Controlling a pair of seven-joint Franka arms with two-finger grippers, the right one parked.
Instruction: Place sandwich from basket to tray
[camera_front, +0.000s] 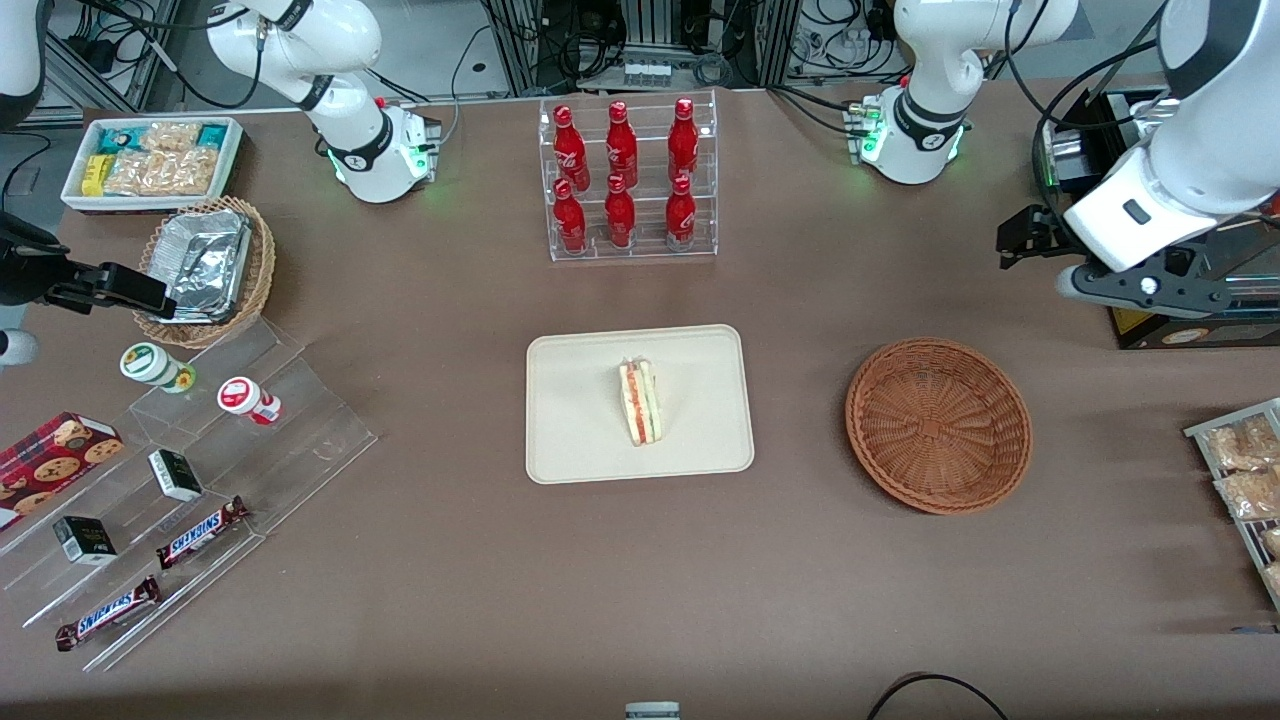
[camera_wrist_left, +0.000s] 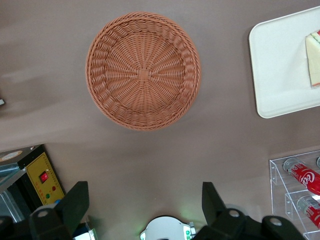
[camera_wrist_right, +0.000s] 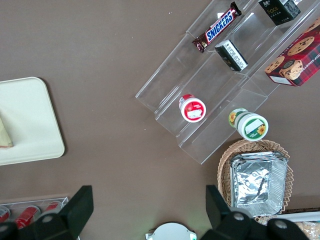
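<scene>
At about nine o'clock from the tabletop's (camera_front: 450, 560) middle in the front view stand the clear stepped shelves (camera_front: 200, 480) of snacks, well apart from the work. At the centre lies the tray (camera_front: 580, 440), and the sandwich (camera_front: 640, 402) rests on it, standing on edge near the tray's middle, with bare tray on every side and no overhang at the rim. At twelve o'clock from the tray stands the bottle rack (camera_front: 630, 180), apart from it. At three o'clock from the tray sits the basket (camera_front: 938, 424), with nothing in it, a strip of bare tabletop between the two. Past the basket, at roughly two o'clock from it and raised above the tabletop toward the working arm's end, hangs the pincer (camera_front: 1020, 240); the wrist view shows its fingers (camera_wrist_left: 75, 205) spread wide apart and gripping nothing, looking down on the basket (camera_wrist_left: 143, 70) with the tray's corner (camera_wrist_left: 280, 65) and a slice of the sandwich (camera_wrist_left: 314, 57) at the frame's margin. By my reading the sandwich has already been moved out of the basket and placed on the tray. Any move has open room above the basket, the nearest hazards being the black box (camera_front: 1180, 330) beside the arm and the snack packets (camera_front: 1245, 470) at four o'clock from the basket.
</scene>
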